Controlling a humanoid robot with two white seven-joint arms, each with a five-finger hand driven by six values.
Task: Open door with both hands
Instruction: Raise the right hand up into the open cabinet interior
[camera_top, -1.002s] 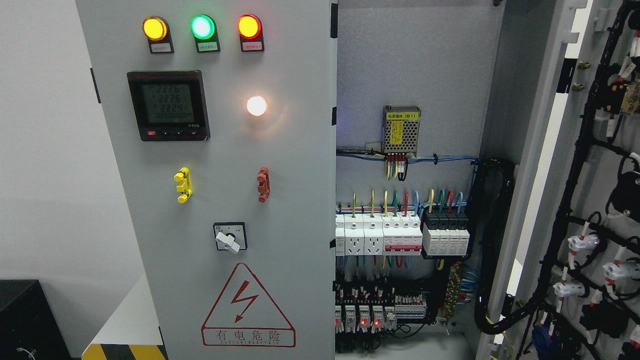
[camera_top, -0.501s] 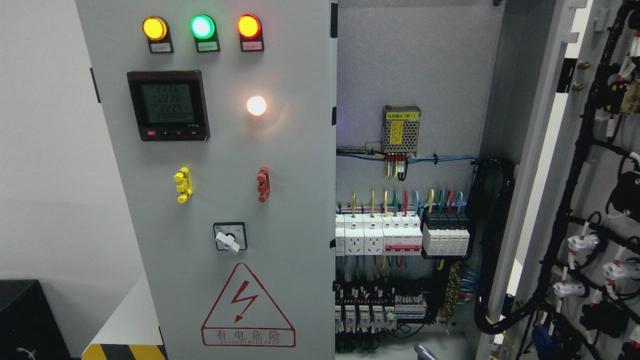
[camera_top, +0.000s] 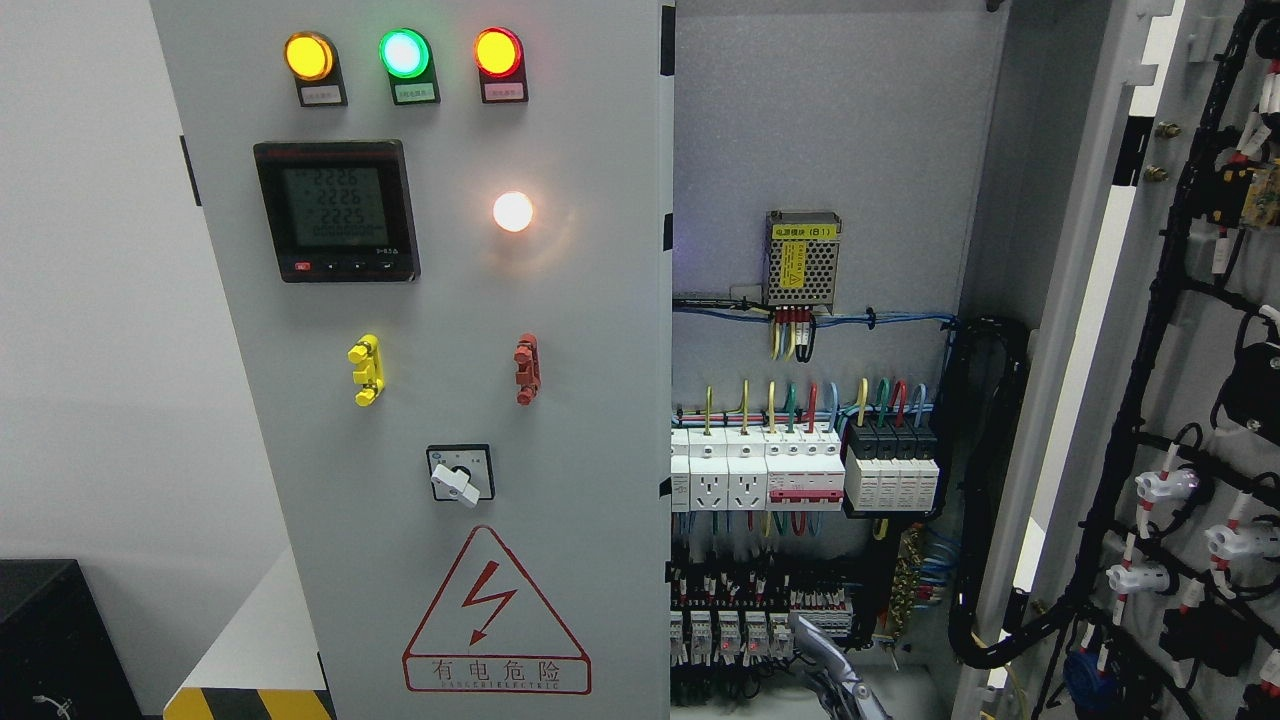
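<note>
The grey cabinet's left door (camera_top: 560, 330) is closed. It carries three lit lamps, a black meter (camera_top: 336, 210), a white lamp, a yellow and a red handle (camera_top: 526, 368), a rotary switch and a red warning triangle. The right door (camera_top: 1200, 330) stands swung wide open at the far right, its inner side with black cable looms facing me. Only the silver-grey tip of my right hand (camera_top: 835, 665) pokes up at the bottom edge, in front of the open compartment and just right of the left door's edge. It touches nothing. My left hand is out of view.
Inside the open compartment are a power supply (camera_top: 803, 258), rows of white and black breakers (camera_top: 805, 470), relays and coloured wires. A black box (camera_top: 45, 640) sits at the lower left, beside a white wall. A yellow-black striped edge (camera_top: 245, 703) lies below the left door.
My right hand has risen into view at the bottom edge, from nothing a second ago to a tip in front of the relays now. The doors have not moved.
</note>
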